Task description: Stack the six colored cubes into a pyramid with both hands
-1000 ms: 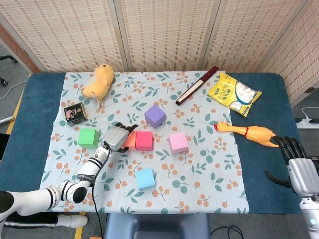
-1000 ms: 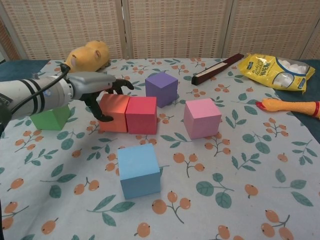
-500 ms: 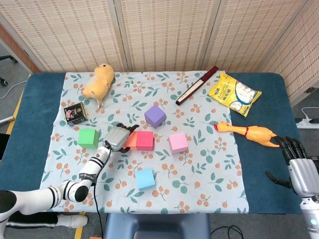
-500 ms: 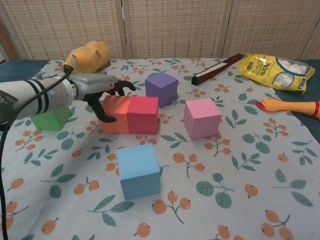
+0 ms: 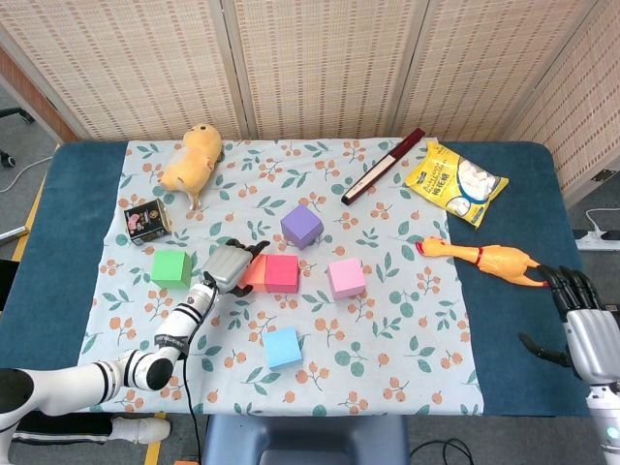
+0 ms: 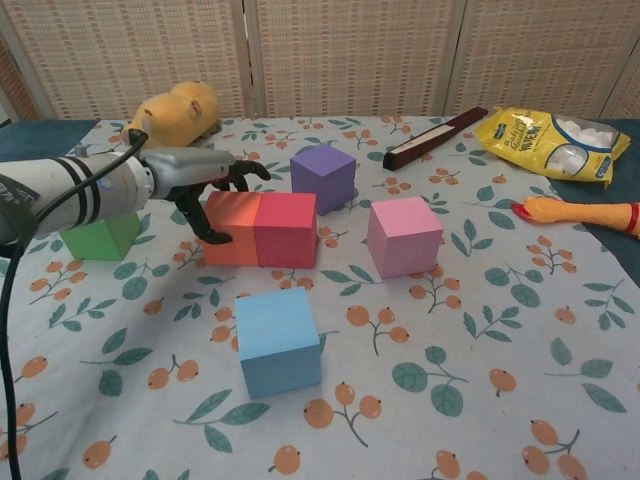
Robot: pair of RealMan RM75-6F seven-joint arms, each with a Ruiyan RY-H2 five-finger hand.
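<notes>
On table (image 5: 504, 320), left hand (image 6: 205, 185) grasps orange cube (image 6: 232, 226), flush against red cube (image 6: 288, 228) at its 3 o'clock; right hand (image 5: 586, 325) released, fingers apart.

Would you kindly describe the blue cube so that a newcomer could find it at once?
Start at the flowered cloth covering the table's middle. Near its front edge, before the touching orange cube and red cube, sits the blue cube, alone and the only light blue one.
</notes>
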